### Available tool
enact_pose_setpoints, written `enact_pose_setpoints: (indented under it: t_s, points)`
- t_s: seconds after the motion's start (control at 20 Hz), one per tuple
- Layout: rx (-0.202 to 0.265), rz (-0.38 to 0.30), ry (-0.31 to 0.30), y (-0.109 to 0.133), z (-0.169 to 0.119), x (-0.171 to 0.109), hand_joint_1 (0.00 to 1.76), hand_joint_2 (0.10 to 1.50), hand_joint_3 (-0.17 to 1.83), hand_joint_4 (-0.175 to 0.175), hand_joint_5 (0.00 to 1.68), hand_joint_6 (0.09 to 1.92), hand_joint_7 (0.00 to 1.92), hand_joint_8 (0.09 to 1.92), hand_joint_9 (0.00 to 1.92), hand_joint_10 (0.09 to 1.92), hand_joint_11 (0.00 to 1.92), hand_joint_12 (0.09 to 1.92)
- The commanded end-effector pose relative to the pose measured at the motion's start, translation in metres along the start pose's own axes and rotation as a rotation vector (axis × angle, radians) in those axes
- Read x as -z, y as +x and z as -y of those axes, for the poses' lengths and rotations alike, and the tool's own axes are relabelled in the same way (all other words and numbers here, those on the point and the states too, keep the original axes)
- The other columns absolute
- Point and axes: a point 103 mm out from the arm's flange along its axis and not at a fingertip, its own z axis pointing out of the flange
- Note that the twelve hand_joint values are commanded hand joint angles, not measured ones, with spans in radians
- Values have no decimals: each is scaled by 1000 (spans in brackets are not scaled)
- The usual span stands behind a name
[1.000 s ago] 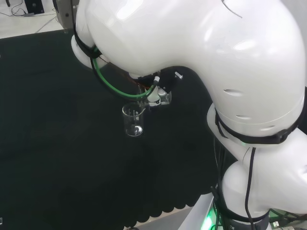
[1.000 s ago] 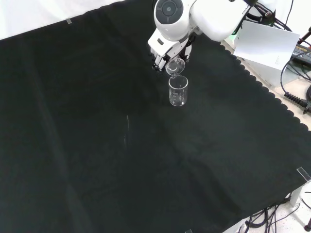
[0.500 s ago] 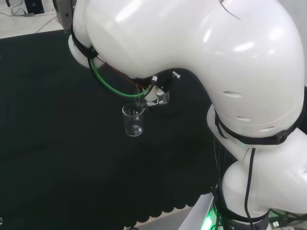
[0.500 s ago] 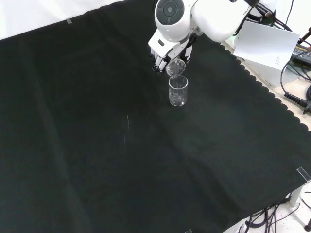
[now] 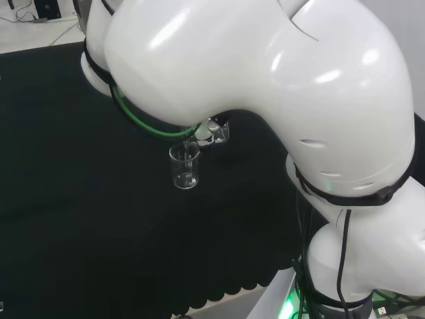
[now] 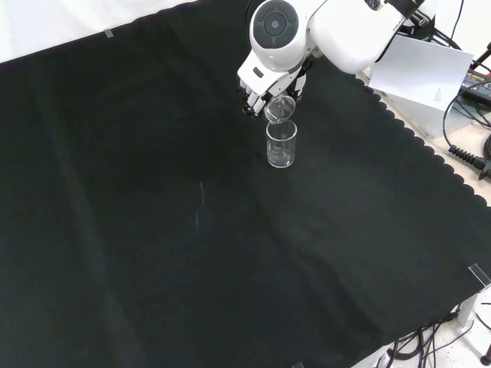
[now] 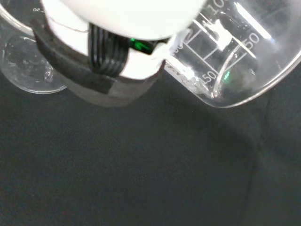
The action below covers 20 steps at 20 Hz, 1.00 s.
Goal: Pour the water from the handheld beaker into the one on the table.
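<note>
An upright clear beaker (image 6: 281,144) stands on the black cloth (image 6: 153,215) that covers the counter, and everything here is placed from it. In the front view the hand (image 6: 265,86) sits just above and behind this standing beaker, under the arm's white link (image 6: 278,31) with the round grey cap. Its fingers are curled round a second clear beaker, the handheld beaker (image 6: 279,109), which is tipped over so that its open mouth faces down toward the standing beaker's rim. The two rims are very close; whether they touch cannot be told.

In the head view the standing beaker (image 5: 184,167) is seen just below a small part of the hand (image 5: 214,131), which pokes out from beneath the arm's big white links (image 5: 265,86). A green cable (image 5: 143,123) curves along the underside of the link, up and to the left of the standing beaker.

In the wrist view the handheld beaker (image 7: 235,61) is close and lies tilted, its printed scale marks showing, held against the white and black hand (image 7: 103,56). Beyond the hand the round rim of the standing beaker (image 7: 26,66) shows over the dark cloth. Whether either beaker holds water cannot be told
</note>
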Motion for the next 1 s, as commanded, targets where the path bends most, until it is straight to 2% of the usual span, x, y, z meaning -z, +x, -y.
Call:
enact_pose_setpoints:
  t_s: [0.05,1.0]
  points:
    - [-4,25,18,2,0,2,1532,864,88,-175,1376,296,1535,87,1650,87,1243,427]
    - [-16,120,64,10,-1,9,1532,867,80,-175,1376,296,1533,87,1650,87,1248,416]
